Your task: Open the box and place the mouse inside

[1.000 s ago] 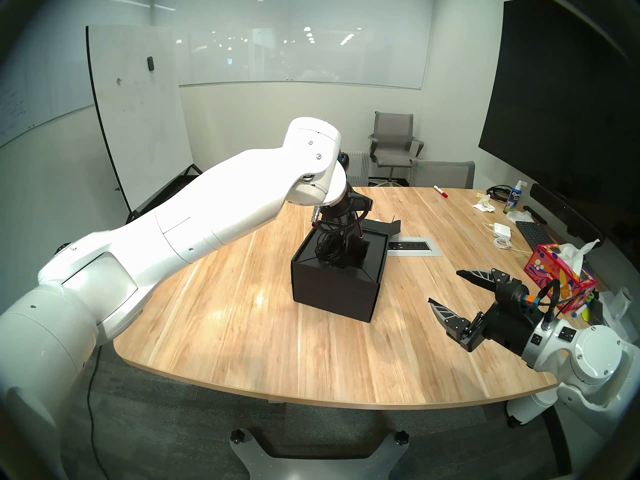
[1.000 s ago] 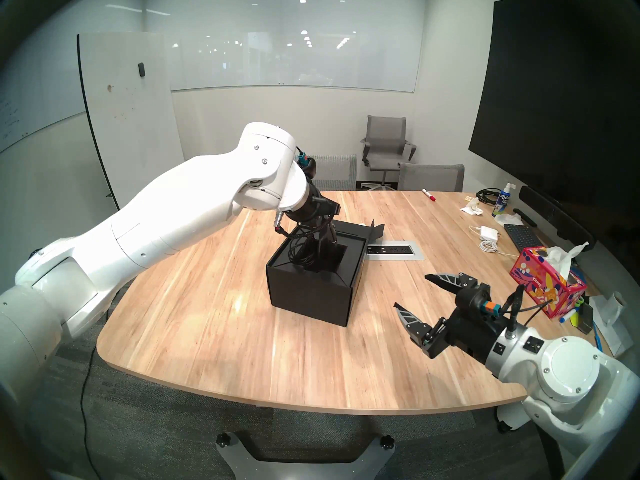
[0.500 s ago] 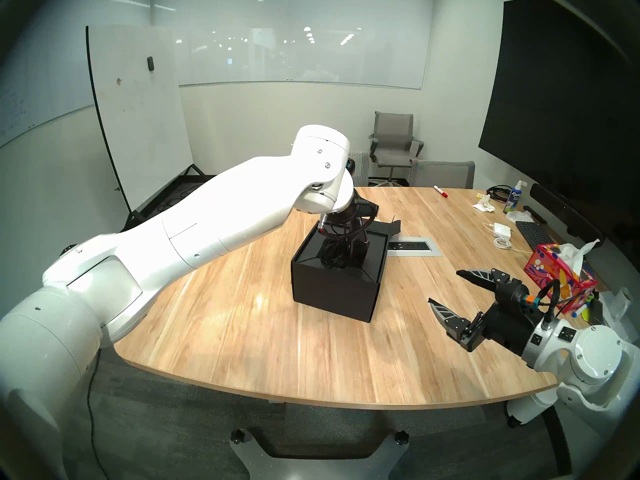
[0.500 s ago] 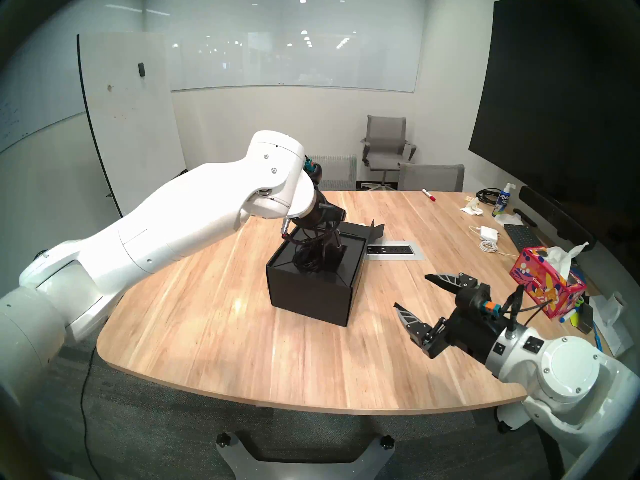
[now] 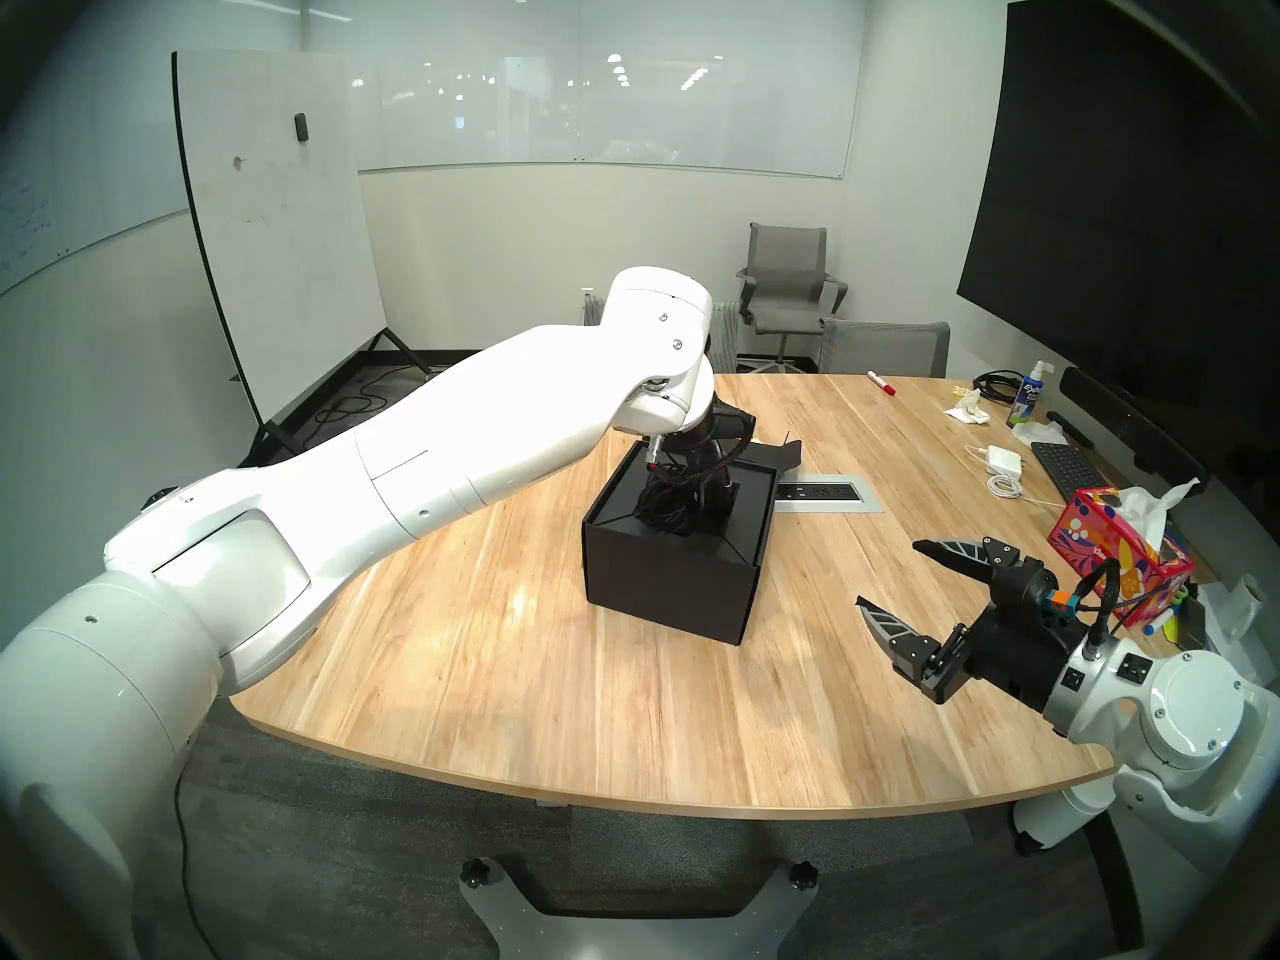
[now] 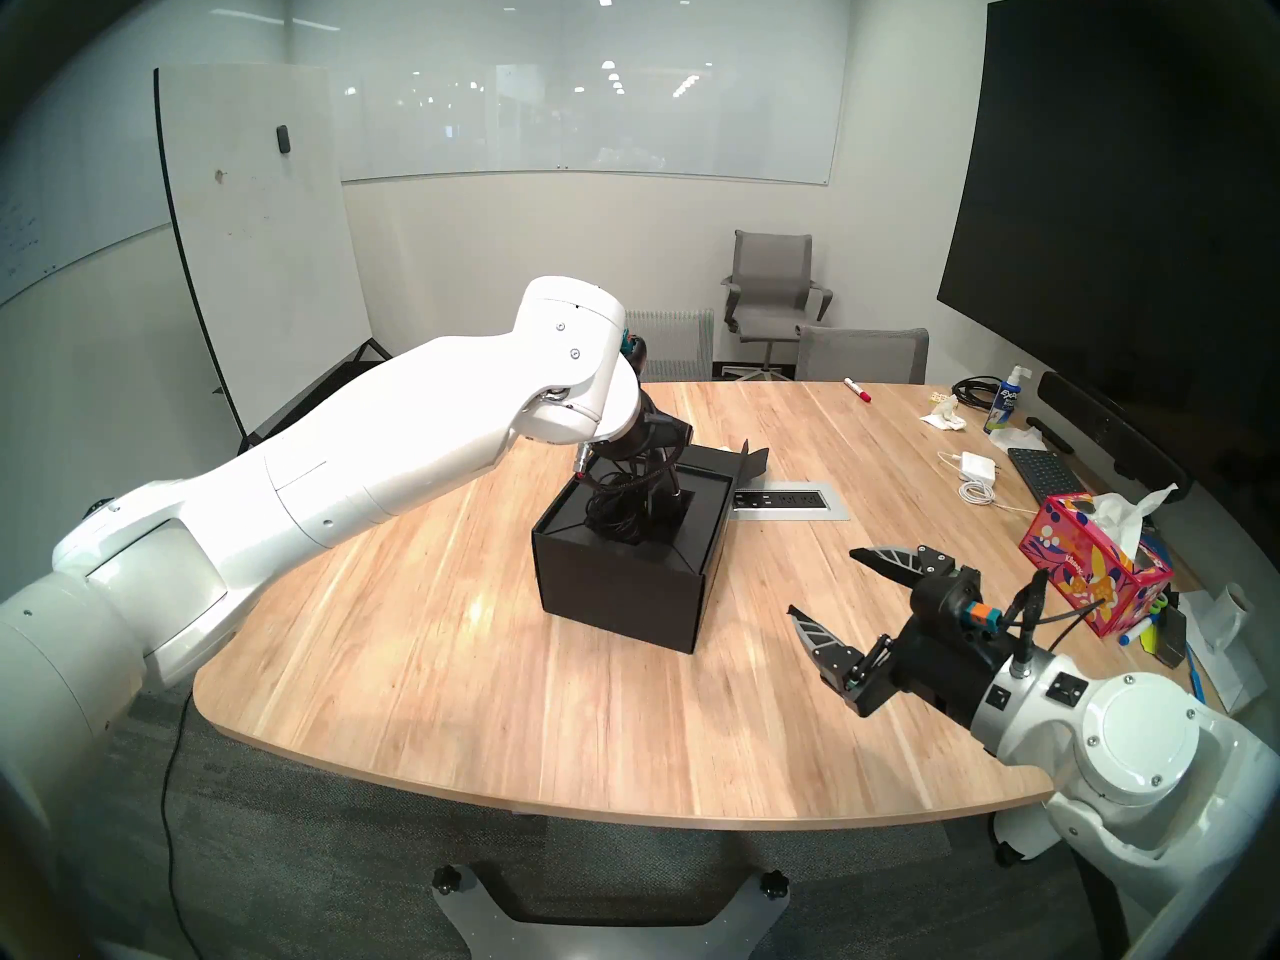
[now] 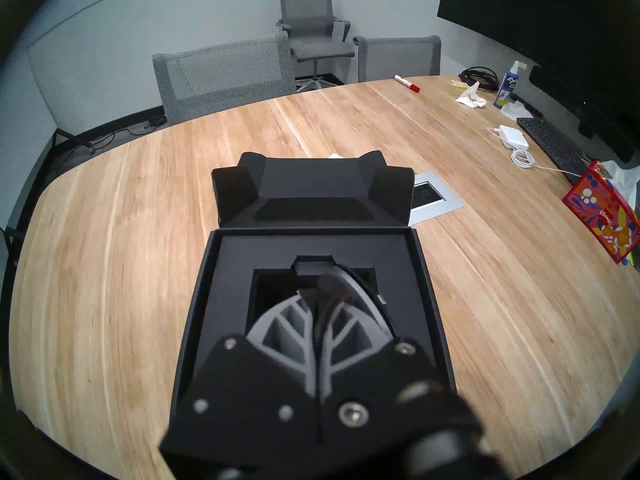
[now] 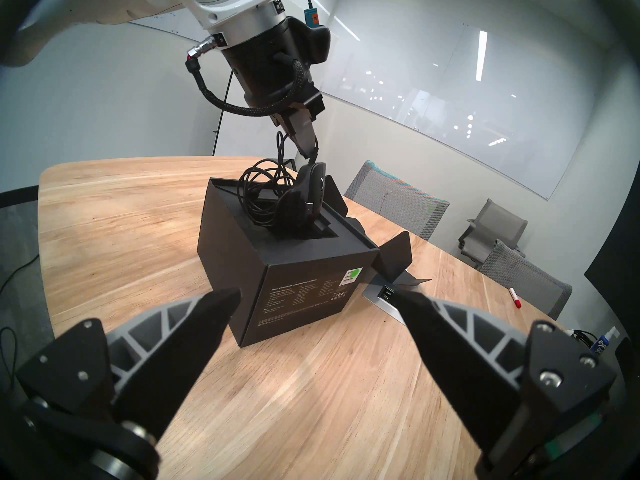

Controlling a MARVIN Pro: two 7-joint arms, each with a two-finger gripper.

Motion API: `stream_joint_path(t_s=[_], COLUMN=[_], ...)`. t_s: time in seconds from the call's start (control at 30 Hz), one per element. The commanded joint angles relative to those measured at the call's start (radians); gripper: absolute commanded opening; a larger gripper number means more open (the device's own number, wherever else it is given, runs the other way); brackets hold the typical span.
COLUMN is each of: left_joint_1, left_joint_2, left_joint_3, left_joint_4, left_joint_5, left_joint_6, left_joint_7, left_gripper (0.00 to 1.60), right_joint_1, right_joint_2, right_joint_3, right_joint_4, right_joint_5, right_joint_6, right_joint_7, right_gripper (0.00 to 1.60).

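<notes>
Mouse (image 8: 310,195) beneath left claw (image 8: 311,153)

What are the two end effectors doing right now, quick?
Left end effector: closed on the top of the mouse, which is partly down in the open box.
Right end effector: open, holding nothing.

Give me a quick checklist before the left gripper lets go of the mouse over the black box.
1. Flap lid of the matte black cardboard box folded back, clear of the opening: ok.
2. Left gripper shut on the black sculpted mouse: ok.
3. Mouse down in the black insert's recess: not ok, it is mostly above the rim.
4. Thin black coiled cable inside the box: not ok, loops stand above the top.
5. Right gripper open and away from the box: ok.
</notes>
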Motion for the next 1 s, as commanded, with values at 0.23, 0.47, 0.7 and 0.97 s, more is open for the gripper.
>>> stream_joint_path(t_s=[0.23, 0.47, 0.7, 0.97], left_joint_1=[0.002, -0.004, -0.008, -0.007], left_joint_2=[-0.02, -0.036, -0.053, -0.077], left_joint_3=[0.012, 0.008, 0.01, 0.023], left_joint_4=[-0.041, -0.039, -0.016, 0.038], left_joint_5=[0.032, 0.019, 0.023, 0.05], left_joint_6=[-0.027, -0.035, -0.039, -0.044], left_joint_7=[-0.006, 0.012, 0.015, -0.008], left_gripper=[0.0, 0.0, 0.0, 0.0], right_joint_1=[0.003, 0.003, 0.003, 0.003], right_joint_2=[0.001, 0.001, 0.001, 0.001], right_joint_3=[0.004, 0.004, 0.004, 0.004], right_joint_4=[-0.012, -0.012, -0.012, -0.012], right_joint_5=[-0.002, -0.002, -0.002, -0.002], right_joint_6=[-0.003, -0.004, -0.003, -0.003], right_joint_7=[0.001, 0.001, 0.001, 0.001], right_gripper=[1.6, 1.6, 1.6, 1.6])
